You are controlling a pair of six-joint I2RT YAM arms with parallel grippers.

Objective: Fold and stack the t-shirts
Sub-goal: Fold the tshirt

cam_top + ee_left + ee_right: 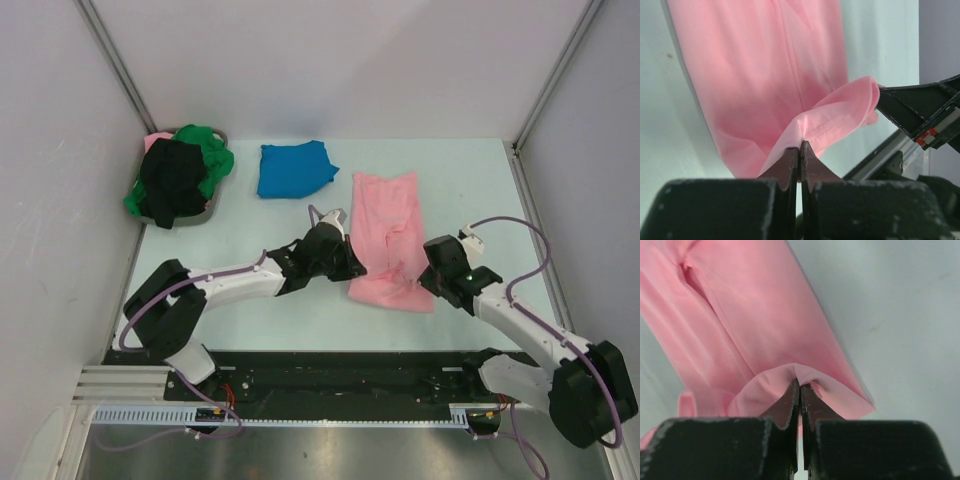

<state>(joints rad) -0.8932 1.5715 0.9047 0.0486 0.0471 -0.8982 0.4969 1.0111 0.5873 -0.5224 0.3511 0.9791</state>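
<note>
- Closest to the lens in the left wrist view, the left gripper (800,147) is clenched on a raised fold of the light pink t-shirt (770,75), its two black fingers pressed together with cloth between them.
- In the right wrist view the right gripper (800,386) is likewise pinched shut on a lifted pleat of the same shirt.
- From above, the pink shirt lies as a long narrow strip in the middle of the table (470,180). Its long axis runs from the arms toward the far wall.
- Each claw holds one corner of the near end, left on the left and right on the right. The rest of the shirt stretches away from both.
- The likely next move is to open both claws and let go of this near end.
- A folded bright blue t-shirt (293,170) lies well apart to the left.
- The green t-shirt (216,158) and black t-shirt (172,182) are heaped in the grey basket (208,213) at the far left.
</note>
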